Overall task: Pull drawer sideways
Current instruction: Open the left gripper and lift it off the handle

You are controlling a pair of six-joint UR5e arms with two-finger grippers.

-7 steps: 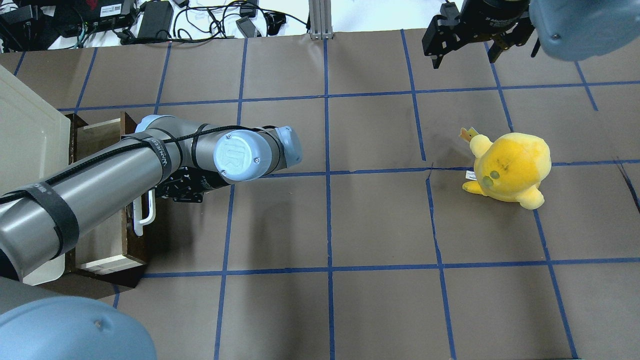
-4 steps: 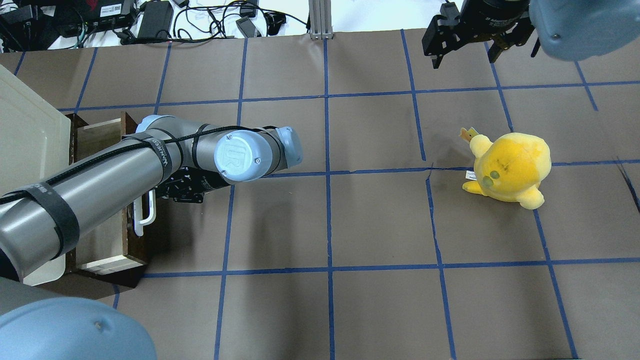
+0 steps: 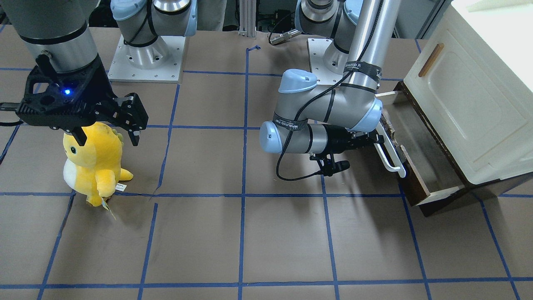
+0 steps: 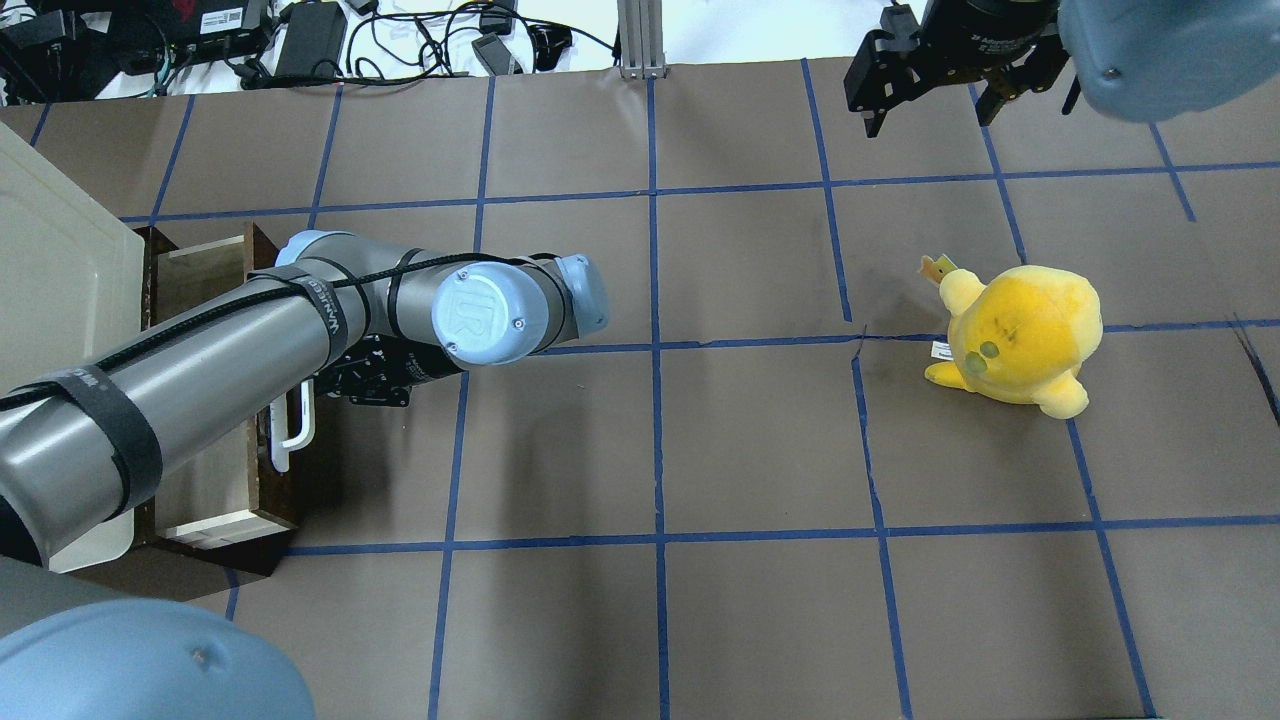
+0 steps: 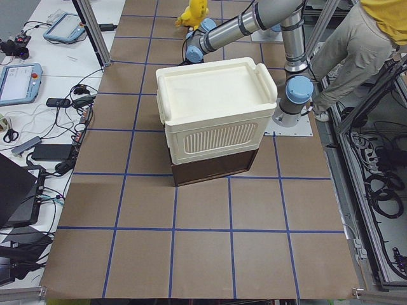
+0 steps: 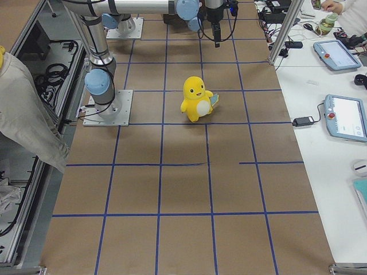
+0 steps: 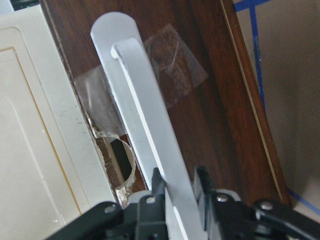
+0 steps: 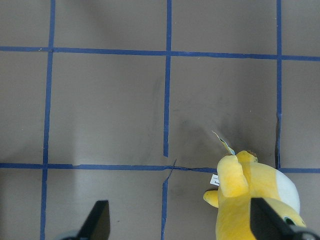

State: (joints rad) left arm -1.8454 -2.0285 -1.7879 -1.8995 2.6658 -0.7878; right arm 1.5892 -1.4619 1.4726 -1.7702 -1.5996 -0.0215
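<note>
The drawer (image 3: 416, 189) has a dark brown front and a white bar handle (image 3: 389, 157). It stands pulled out from under the cream cabinet (image 3: 466, 96), its pale inside showing. My left gripper (image 3: 372, 140) is shut on the handle. In the left wrist view the gripper (image 7: 177, 189) has a black finger on each side of the white bar (image 7: 142, 105) against the brown front (image 7: 220, 100). In the overhead view the drawer (image 4: 278, 490) is at the left, mostly under my left arm. My right gripper (image 4: 930, 115) is open and empty, high at the far right.
A yellow plush toy (image 4: 1020, 335) stands on the right half of the table, below my right gripper (image 3: 107, 136); it also shows in the right wrist view (image 8: 255, 200). Cables and devices (image 4: 300, 40) lie past the far edge. A person (image 5: 356, 38) stands by the robot base.
My left arm has shifted slightly right, and the handle and drawer have moved slightly right with it. The cabinet edge also seems to have shifted a little right. The right arm has not moved.
</note>
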